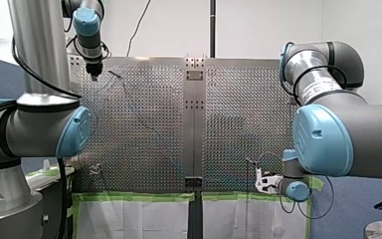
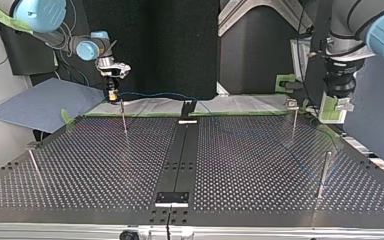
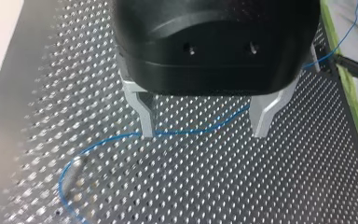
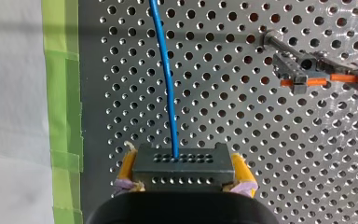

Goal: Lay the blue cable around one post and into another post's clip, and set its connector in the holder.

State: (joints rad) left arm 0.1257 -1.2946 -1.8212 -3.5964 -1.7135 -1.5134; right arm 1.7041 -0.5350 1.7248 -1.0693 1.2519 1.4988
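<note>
White wall point(image 1: 258, 25) behind perf. table point(image 1: 144, 149), green tape point(image 1: 129, 196) along near edge

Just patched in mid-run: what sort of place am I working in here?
Most likely a robotics lab test bench: a perforated table edged in green tape, thin posts standing in it, a plain white wall behind. My right gripper holds the connector above it.

Front camera sat behind and above the arms, looking out over the perforated table point(image 1: 144, 124); top camera faced back across it, low down. Wrist cameras hung close: one looked past my left gripper point(image 3: 204, 134), one along my right gripper point(image 4: 184, 179) and its connector point(image 4: 182, 163). Both caught the blue cable point(image 3: 186, 132).
</note>
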